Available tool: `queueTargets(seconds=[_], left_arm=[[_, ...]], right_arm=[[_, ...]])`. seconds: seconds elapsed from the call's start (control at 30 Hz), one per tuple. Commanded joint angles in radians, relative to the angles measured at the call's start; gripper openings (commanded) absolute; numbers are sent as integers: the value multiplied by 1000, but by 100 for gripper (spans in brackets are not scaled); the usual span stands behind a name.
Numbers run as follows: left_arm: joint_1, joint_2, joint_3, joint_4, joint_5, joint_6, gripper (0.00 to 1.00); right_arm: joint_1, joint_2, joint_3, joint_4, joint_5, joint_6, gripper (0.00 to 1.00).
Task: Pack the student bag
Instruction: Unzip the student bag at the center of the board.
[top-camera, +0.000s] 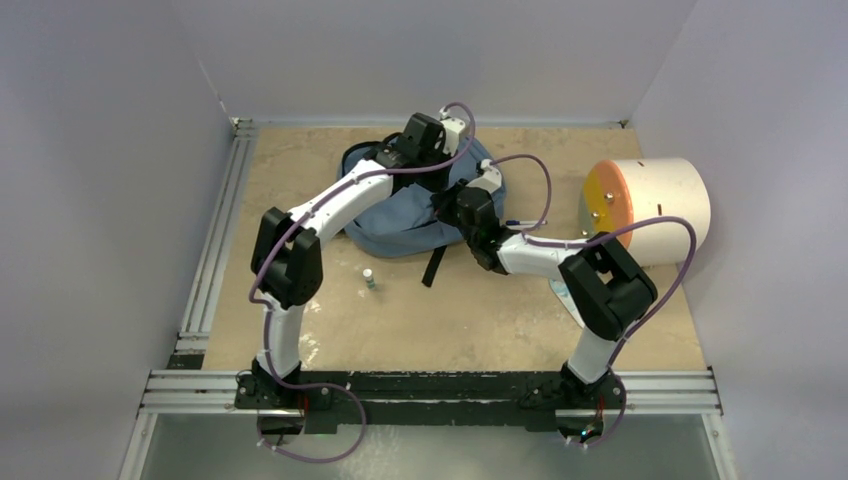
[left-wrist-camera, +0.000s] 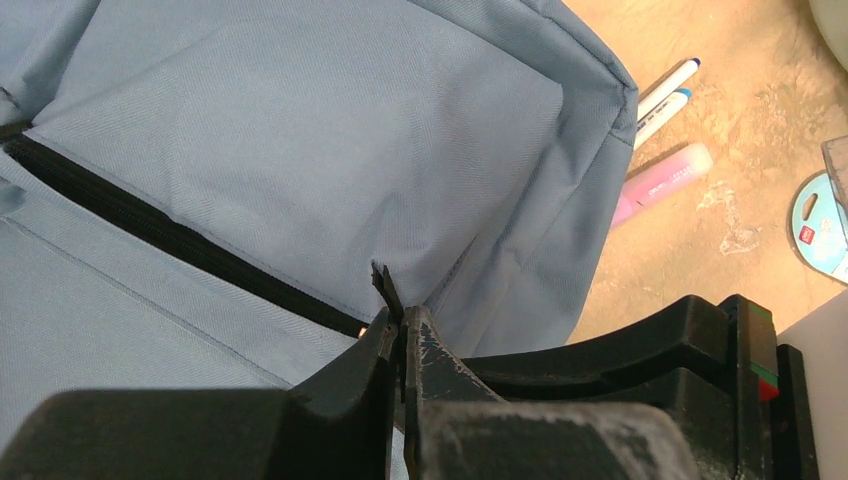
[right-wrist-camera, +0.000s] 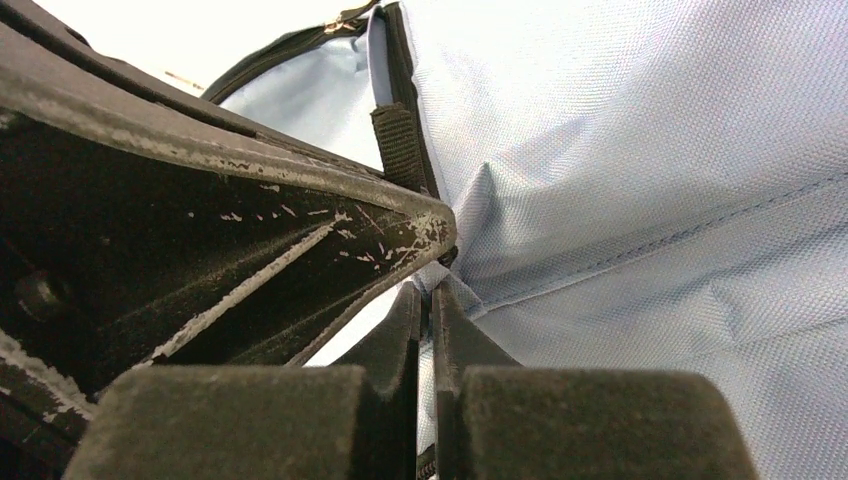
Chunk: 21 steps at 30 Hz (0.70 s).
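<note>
**1. Bag pos.** The bag (top-camera: 400, 215) lies flat on the table (top-camera: 450, 320), far-centre, w/ both arms reaching over it. A black strap (top-camera: 433, 265) trails off its near edge toward the arm bases. Fabric is grey-blue; a dark zip (left-wrist-camera: 150, 230) runs diagonally across the panel in the left wrist view.

**2. Left gripper.** The left gripper (left-wrist-camera: 402, 325) is closed, fingers pressed together. A small dark zip tab (left-wrist-camera: 384, 285) sticks up from between the tips, at the end of the zip line. Gripper sits on the bag's upper surface, near its right-hand edge.

**3. Right gripper.** The right gripper (right-wrist-camera: 432, 305) is closed too. A thin fold of bag fabric is pinched between the tips, next to a stitched seam. A scratched black part fills the upper left of the right wrist view; it is the left gripper.

**4. Other items.**
- White cylinder (top-camera: 660, 205) w/ orange face: on its side, right of the bag, apart from it.
- Small bottle (top-camera: 369, 278): upright, just in front of the bag.
- Two pens (left-wrist-camera: 665, 88) and a pink tube (left-wrist-camera: 662, 180): on the table just beside the bag's right edge.
- Blue disc (left-wrist-camera: 818, 225): near the pink tube, partly cut off at the frame edge.
</note>
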Motion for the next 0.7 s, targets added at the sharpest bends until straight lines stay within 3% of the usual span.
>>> queueTargets(seconds=[0.0,0.67], left_arm=[[6,-12,32,66,23,5,0],[194,141,167,166,-70,78,0]], right_arm=[[-1,-47,-23,-6,9,2,0],[-1,-285,-256,-27,6,-4,0]])
